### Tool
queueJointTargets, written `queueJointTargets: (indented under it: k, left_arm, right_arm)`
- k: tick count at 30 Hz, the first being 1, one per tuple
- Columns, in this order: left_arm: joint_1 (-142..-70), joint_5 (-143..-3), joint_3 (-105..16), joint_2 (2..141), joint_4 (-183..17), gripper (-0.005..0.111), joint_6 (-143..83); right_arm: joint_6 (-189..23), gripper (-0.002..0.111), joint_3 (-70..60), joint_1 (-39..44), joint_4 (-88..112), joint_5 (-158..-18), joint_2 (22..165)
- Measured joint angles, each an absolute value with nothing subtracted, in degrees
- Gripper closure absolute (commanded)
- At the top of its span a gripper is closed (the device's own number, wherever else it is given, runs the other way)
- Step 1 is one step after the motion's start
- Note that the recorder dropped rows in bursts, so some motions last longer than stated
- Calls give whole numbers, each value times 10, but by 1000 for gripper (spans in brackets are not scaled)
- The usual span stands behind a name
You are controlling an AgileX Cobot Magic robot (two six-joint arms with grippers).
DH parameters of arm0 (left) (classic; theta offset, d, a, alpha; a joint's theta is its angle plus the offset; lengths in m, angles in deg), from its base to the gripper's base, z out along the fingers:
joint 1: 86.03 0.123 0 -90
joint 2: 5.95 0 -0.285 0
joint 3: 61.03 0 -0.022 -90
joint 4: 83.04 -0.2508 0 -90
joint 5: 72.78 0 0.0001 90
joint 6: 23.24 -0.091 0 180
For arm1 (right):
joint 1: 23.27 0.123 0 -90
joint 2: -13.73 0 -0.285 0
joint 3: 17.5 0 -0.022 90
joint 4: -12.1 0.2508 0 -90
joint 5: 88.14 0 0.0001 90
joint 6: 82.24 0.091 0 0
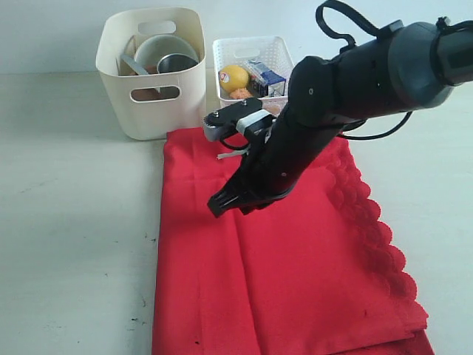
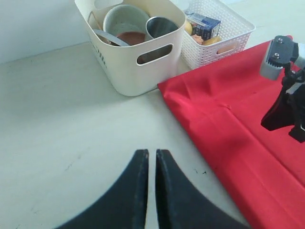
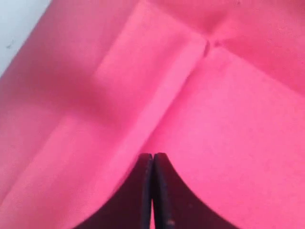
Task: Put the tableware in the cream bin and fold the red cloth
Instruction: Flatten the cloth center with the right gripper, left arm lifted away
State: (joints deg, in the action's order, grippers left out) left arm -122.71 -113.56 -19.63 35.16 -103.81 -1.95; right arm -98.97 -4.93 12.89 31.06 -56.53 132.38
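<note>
Exterior view: we find the tableware [image 1: 164, 53] inside the cream bin [image 1: 159, 111] near the far edge of the table [image 1: 74, 222], the red cloth [image 1: 295, 266] spread toward the near edge. The right gripper [image 1: 222, 203], over the cloth, and the left gripper [image 2: 151, 153], over bare table, have fingers together, empty. Descending thus, we risk bunching the cloth, skewing the fold.

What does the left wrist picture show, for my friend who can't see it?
A shut black end effector hangs over a pale table, next to the spread red cloth. Beyond them stand the cream bin, holding a bowl and a steel cup, and a white lattice basket of food.
</note>
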Motion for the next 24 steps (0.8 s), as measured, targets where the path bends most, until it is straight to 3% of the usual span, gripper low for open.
queueJointTargets:
  k: [24]
  left_arm:
    - [-1227, -1087, -170, 311, -1061, 99, -18]
  right_arm:
    - [-918, 108, -52, 129, 215, -555, 1363]
